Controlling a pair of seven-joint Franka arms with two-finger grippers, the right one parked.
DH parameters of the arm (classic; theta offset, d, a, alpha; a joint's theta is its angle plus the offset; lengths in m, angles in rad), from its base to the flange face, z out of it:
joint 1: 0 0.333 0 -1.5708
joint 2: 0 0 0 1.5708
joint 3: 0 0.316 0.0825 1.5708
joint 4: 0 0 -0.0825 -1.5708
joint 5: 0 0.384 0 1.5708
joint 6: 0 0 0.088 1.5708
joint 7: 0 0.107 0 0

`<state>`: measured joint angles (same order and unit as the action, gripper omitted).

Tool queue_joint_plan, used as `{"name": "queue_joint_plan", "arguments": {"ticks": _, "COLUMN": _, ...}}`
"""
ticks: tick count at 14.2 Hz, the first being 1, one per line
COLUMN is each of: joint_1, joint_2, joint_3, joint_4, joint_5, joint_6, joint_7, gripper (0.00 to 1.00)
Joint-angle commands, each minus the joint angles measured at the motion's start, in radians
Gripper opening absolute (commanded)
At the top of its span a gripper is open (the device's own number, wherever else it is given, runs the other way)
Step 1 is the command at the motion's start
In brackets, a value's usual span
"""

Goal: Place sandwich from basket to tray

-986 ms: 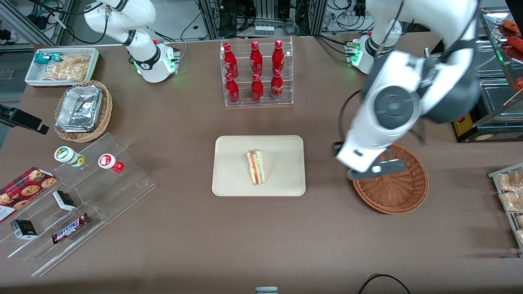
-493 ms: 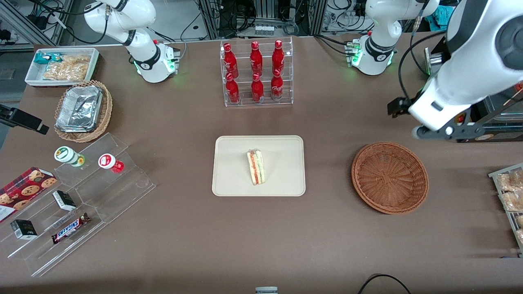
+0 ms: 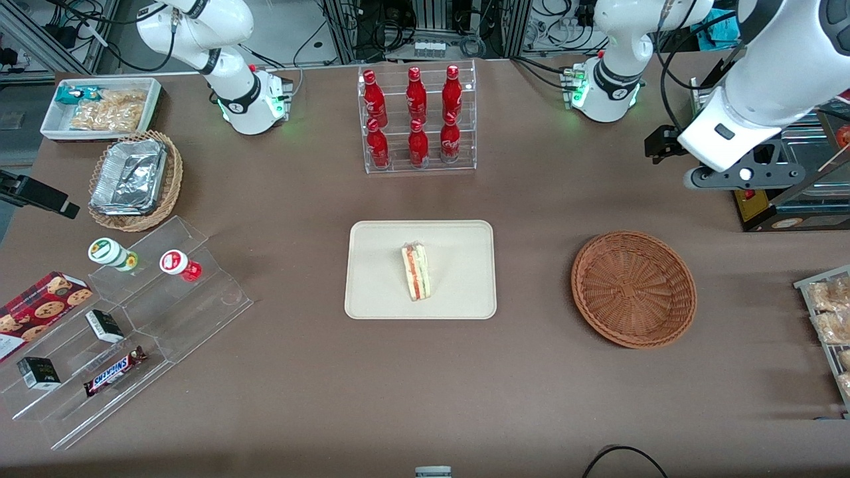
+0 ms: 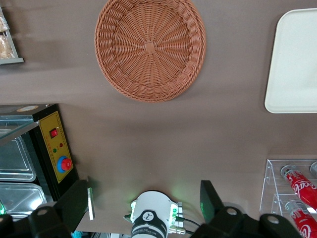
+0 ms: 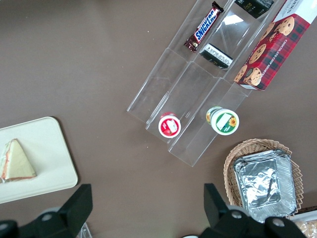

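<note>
A robotics lab staged as a snack shop: cola bottle rack [image 3: 418, 118], Snickers bar [image 3: 114, 372], cable-strewn equipment racks [image 3: 435, 26], all well clear of the gripper [image 4: 146, 201].

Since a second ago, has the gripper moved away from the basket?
Yes. The open gripper has left the empty basket, rising farther from the camera, toward the working arm's end.

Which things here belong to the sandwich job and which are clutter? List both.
Job: sandwich lying on the tray; basket, empty; end effector, open, raised above the table, farther from the front camera than the basket.

Clutter: cola bottles, foil containers, Snickers bar, cookie box.
</note>
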<state>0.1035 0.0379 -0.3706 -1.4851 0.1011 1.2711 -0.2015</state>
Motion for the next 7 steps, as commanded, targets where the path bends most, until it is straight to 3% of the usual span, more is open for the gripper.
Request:
{"name": "queue_joint_plan", "arguments": {"ticks": 1, "joint_1": 0.016, "joint_2": -0.033, "joint_3": 0.002, "joint_4": 0.003, "joint_5": -0.012, "joint_6": 0.001, "joint_7": 0.025, "gripper": 1.00}}
{"name": "queue_joint_plan", "arguments": {"ticks": 7, "joint_1": 0.018, "joint_2": -0.047, "joint_3": 0.036, "joint_4": 0.005, "joint_5": -0.006, "joint_6": -0.041, "joint_7": 0.074, "gripper": 1.00}}
